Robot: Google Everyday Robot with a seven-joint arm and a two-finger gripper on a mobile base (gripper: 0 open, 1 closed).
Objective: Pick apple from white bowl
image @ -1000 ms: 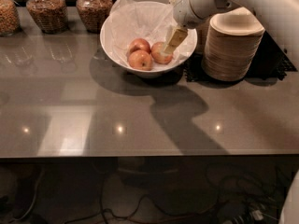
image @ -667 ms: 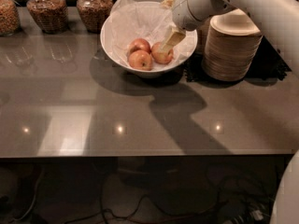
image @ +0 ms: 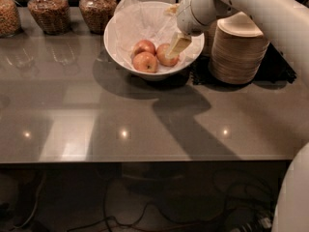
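Note:
The white bowl (image: 116, 37), lined with crinkled white paper, stands at the back of the grey table. Three red apples lie in it: one at the back left (image: 144, 46), one in front (image: 145, 62) and one on the right (image: 165, 55). My gripper (image: 176, 46) reaches down into the bowl from the upper right. Its beige tip is against the right side of the right apple and covers part of it. In this view I cannot tell which apple has a yellow-green patch.
A stack of beige disposable bowls (image: 236, 47) stands right of the white bowl on a dark mat. Glass jars (image: 46, 8) of dry food line the back left. My white arm (image: 260, 8) crosses the upper right. The table's front edge (image: 145, 159) runs across below.
The gripper has shifted slightly down inside the bowl. The right apple, partly covered by it before, still is. The other two apples have not moved.

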